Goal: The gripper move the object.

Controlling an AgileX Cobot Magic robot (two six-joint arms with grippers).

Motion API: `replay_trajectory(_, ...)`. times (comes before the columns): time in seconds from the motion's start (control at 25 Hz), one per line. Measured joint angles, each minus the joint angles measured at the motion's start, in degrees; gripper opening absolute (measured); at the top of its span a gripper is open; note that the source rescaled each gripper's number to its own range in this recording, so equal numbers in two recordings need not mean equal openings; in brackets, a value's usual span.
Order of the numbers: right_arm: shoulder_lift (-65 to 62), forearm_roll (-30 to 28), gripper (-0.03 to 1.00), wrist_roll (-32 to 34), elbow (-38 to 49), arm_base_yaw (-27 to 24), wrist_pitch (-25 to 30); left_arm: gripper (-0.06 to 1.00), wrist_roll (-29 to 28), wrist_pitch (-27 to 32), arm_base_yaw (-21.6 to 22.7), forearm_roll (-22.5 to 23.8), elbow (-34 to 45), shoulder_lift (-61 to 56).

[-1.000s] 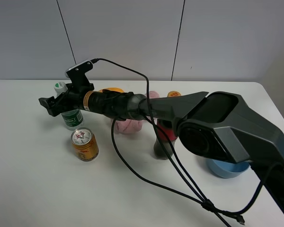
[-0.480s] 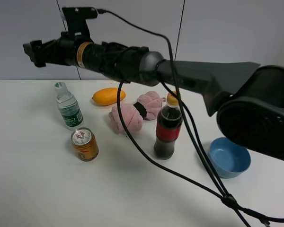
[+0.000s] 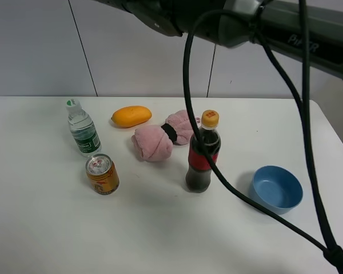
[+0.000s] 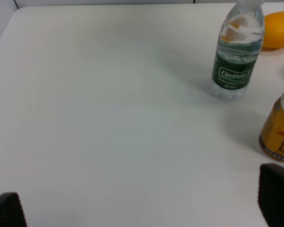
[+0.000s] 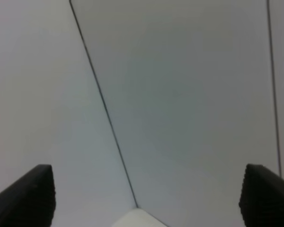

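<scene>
The small clear water bottle point(image 3: 83, 132) with a green label and white cap stands upright at the table's left. It also shows in the left wrist view point(image 4: 236, 56). The right arm point(image 3: 217, 17) is raised across the top of the exterior view, and its claw is out of that frame. In the right wrist view the right gripper point(image 5: 146, 196) faces the grey wall, its fingertips point(image 5: 26, 196) wide apart and empty. The left gripper point(image 4: 142, 203) is open and empty, well above bare table, well short of the bottle.
A yellow-gold can point(image 3: 102, 174) stands just in front of the bottle. A mango point(image 3: 131, 116), a pink cloth bundle point(image 3: 160, 138), a dark cola bottle point(image 3: 203, 154) and a blue bowl point(image 3: 276, 189) lie to the right on the white table point(image 3: 46, 228). Black cables hang over the cola bottle.
The right gripper was at the water bottle, then rose up and away, out of the top of the exterior view. The bottle stays standing where it was.
</scene>
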Motion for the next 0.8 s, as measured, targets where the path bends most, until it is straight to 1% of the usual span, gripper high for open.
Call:
replay_trajectory(0.12,-1.97,0.00,0.51,-0.45,0.00,1.67,2.74,1.00,0.00,0.00,0.00,0.00,0.00,0.00)
replay_trajectory(0.16,-2.53,0.00,0.50,-0.70,0.00,2.20,4.83,1.00,0.00,0.00,0.00,0.00,0.00,0.00)
replay_trajectory(0.24,-3.69,0.55,0.43,-2.37,0.00,3.70,9.64,1.00,0.00,0.00,0.00,0.00,0.00,0.00)
replay_trajectory(0.28,-4.24,1.73,0.37,-4.55,0.00,4.54,11.79,1.00,0.00,0.00,0.00,0.00,0.00,0.00)
replay_trajectory(0.36,-5.38,5.72,0.25,-11.17,0.00,6.39,17.45,1.00,0.00,0.00,0.00,0.00,0.00,0.00)
replay_trajectory(0.44,-6.71,13.01,0.19,-21.22,0.00,8.31,23.41,1.00,0.00,0.00,0.00,0.00,0.00,0.00)
replay_trajectory(0.56,-8.72,25.73,0.16,-36.27,0.00,10.05,34.44,1.00,0.00,0.00,0.00,0.00,0.00,0.00)
replay_trajectory(0.6,-9.30,28.73,0.16,-40.68,0.00,10.14,38.94,1.00,0.00,0.00,0.00,0.00,0.00,0.00)
replay_trajectory(0.64,-9.30,28.73,0.16,-40.68,0.00,10.14,38.94,1.00,0.00,0.00,0.00,0.00,0.00,0.00)
replay_trajectory(0.68,-9.96,31.37,0.16,-43.81,0.00,10.14,43.54,1.00,0.00,0.00,0.00,0.00,0.00,0.00)
replay_trajectory(0.76,-11.20,33.86,0.17,-48.79,0.00,10.21,51.81,1.00,0.00,0.00,0.00,0.00,0.00,0.00)
replay_trajectory(0.8,-11.79,33.90,0.21,-49.94,0.00,10.22,56.09,1.00,0.00,0.00,0.00,0.00,0.00,0.00)
